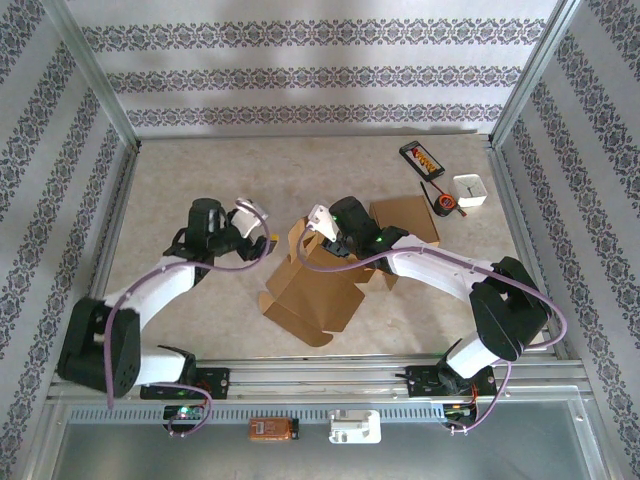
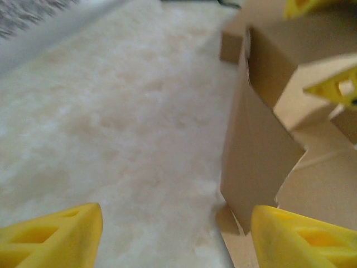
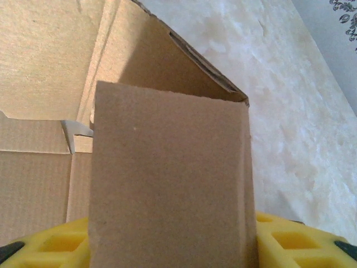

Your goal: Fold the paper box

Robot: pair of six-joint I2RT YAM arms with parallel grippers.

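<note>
The brown cardboard box (image 1: 315,295) lies partly folded in the middle of the table, with flaps standing up at its far side. My left gripper (image 1: 268,243) hovers just left of the box. In the left wrist view it is open (image 2: 177,211), with bare table between its yellow fingers and a box wall (image 2: 262,139) beside the right finger. My right gripper (image 1: 328,238) is at the box's upper flaps. In the right wrist view an upright flap (image 3: 167,184) stands across the gap, and the yellow fingers (image 3: 301,243) sit wide apart on either side of it.
A black tray (image 1: 422,157), a small white box (image 1: 470,190) and a black-and-orange object (image 1: 445,206) sit at the back right. Metal frame rails (image 1: 100,90) bound the table. An orange device (image 1: 272,429) and a white part (image 1: 355,425) lie on the front rail.
</note>
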